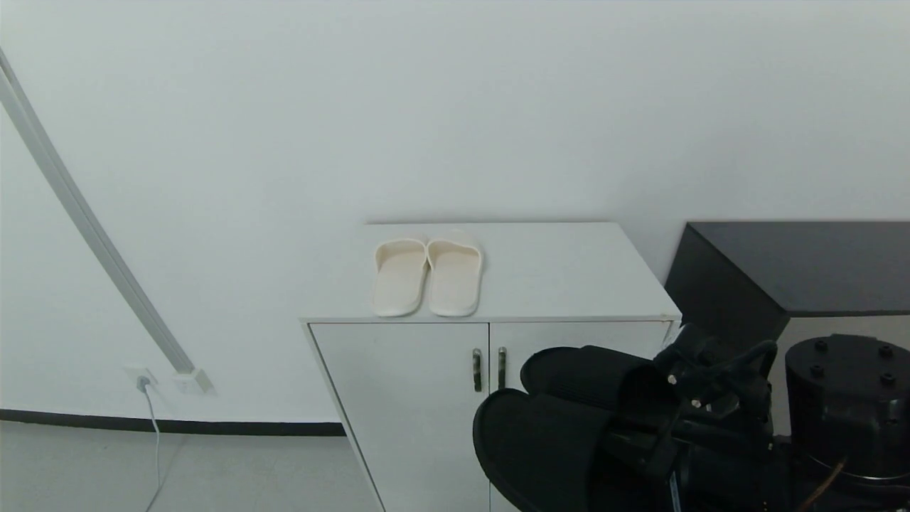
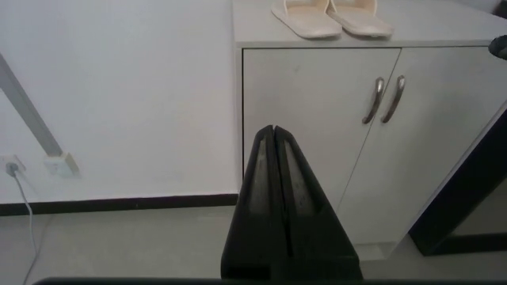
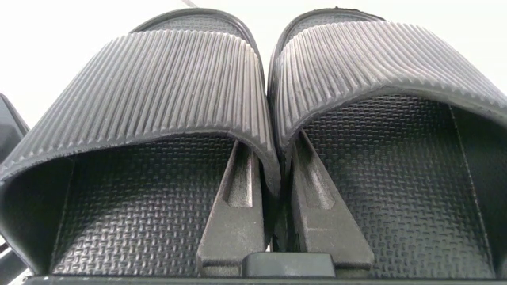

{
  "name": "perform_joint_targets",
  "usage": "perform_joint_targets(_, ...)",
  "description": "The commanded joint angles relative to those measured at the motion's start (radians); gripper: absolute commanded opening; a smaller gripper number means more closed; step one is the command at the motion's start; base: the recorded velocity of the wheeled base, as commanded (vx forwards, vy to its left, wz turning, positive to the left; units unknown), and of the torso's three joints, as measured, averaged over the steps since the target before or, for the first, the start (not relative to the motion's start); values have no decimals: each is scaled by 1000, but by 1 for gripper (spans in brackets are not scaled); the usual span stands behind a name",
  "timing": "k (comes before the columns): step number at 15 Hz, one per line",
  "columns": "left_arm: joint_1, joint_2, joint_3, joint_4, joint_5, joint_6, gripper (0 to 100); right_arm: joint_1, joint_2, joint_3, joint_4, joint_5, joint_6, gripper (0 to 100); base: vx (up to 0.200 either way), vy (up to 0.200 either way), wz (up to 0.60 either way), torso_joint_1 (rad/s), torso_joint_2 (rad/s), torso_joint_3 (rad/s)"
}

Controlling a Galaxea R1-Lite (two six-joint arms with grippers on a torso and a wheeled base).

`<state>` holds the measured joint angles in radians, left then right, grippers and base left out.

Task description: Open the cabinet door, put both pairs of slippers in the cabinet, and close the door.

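Note:
A white cabinet (image 1: 490, 398) stands against the wall with both doors closed, two metal handles (image 1: 489, 370) at the middle seam. A cream pair of slippers (image 1: 427, 276) lies on its top, toward the left front. My right gripper (image 3: 273, 170) is shut on the black pair of slippers (image 1: 569, 419), pinching the two inner side walls together; the pair hangs in front of the right door, below the cabinet top. My left gripper (image 2: 274, 134) is shut and empty, held low, away from the left door (image 2: 317, 127). The cream slippers (image 2: 331, 16) and handles (image 2: 384, 99) also appear there.
A black table (image 1: 789, 274) stands right of the cabinet, close to its side. A slanted cable duct (image 1: 85, 220) runs down the wall to a socket (image 1: 142, 380) with a cord. Bare grey floor (image 1: 178, 469) lies left of the cabinet.

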<state>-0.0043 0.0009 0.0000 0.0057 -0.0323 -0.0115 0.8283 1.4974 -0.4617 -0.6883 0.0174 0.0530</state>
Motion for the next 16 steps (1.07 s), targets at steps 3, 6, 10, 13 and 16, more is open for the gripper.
perform_joint_targets(3, 0, 1, 0, 0, 0, -1, 0, 0, -5, 3, 1, 1, -1, 0, 0, 0, 0, -225, 520, 292)
perform_joint_targets(6, 0, 1, 0, 0, 0, -1, 0, 0, -5, 5, 1, -1, -1, 0, 0, 0, 0, -233, 558, 326)
perform_joint_targets(10, 0, 1, 0, 2, 0, -1, 0, 0, -3, 9, 1, 1, -1, 0, 0, 0, 0, -210, 529, 316)
perform_joint_targets(13, 0, 1, 0, 0, 0, -1, 0, 0, -5, 20, 1, 1, -1, 0, 0, 0, 0, -190, 512, 320)
perform_joint_targets(16, 0, 1, 0, 0, 0, -1, 0, 2, -2, 26, 1, 2, -1, 0, 0, 0, 0, -173, 502, 323)
